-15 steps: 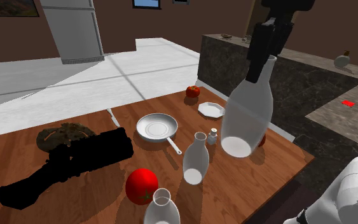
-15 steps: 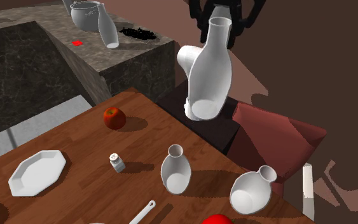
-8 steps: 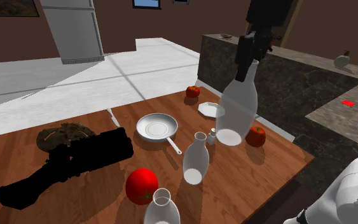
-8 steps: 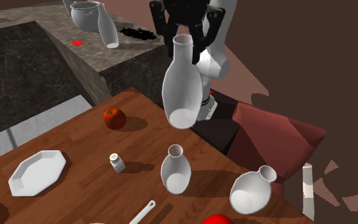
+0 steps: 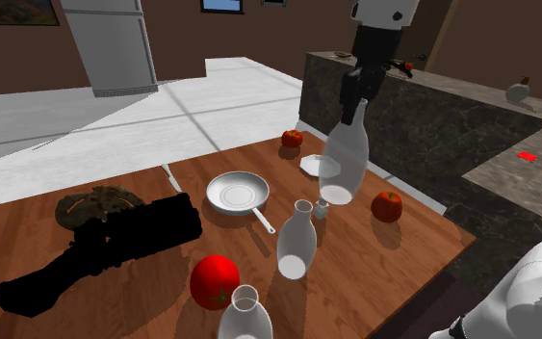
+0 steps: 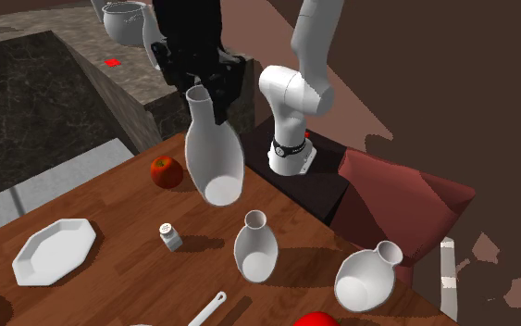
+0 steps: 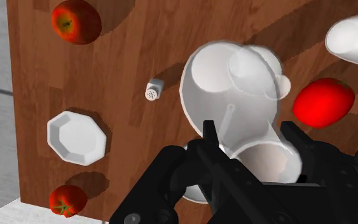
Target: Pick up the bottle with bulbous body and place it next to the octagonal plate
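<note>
A white bottle with a bulbous body (image 5: 344,162) hangs tilted above the wooden table (image 5: 423,241), and my gripper (image 5: 353,94) is shut on its neck. From the side, the bottle (image 6: 214,156) hangs under the gripper (image 6: 207,89), over the table's edge near a red apple (image 6: 166,171). The white octagonal plate (image 5: 313,166) lies just behind the bottle, partly covered by it. It also lies flat on the wood as plate (image 6: 53,250) and plate (image 7: 77,137). Along the gripper (image 7: 259,153), the bottle (image 7: 231,89) is clasped between the fingers.
Near the plate stand a small shaker (image 5: 322,208), an apple (image 5: 387,205) and a tomato (image 5: 292,139). A white pan (image 5: 238,193), two smaller white bottles (image 5: 296,241) (image 5: 245,313), a big red tomato (image 5: 214,281) and a long black object (image 5: 105,250) take up the middle. A stone counter (image 5: 432,116) borders the far side.
The gripper has carried the bottle toward the shoulder view's left and lower, from above the table's near corner to just in front of the octagonal plate. It stays shut.
</note>
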Available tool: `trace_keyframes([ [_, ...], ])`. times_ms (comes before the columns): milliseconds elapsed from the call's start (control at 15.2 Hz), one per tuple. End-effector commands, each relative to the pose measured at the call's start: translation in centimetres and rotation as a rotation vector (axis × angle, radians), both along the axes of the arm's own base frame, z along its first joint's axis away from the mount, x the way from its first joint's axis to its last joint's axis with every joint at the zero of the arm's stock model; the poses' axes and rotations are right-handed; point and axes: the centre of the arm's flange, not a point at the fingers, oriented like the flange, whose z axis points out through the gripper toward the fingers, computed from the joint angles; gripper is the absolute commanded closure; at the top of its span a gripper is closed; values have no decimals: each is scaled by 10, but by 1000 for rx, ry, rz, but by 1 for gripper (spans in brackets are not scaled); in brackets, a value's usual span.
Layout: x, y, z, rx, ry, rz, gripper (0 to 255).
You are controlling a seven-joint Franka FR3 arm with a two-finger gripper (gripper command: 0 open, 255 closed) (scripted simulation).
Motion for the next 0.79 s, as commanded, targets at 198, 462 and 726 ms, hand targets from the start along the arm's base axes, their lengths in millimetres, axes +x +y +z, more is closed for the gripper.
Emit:
trace_keyframes([
  [198,44,-39,-32,0,-2,1,255],
  [462,79,-72,-55,0,-2,1,255],
  [726,114,-104,-78,0,-2,1,255],
])
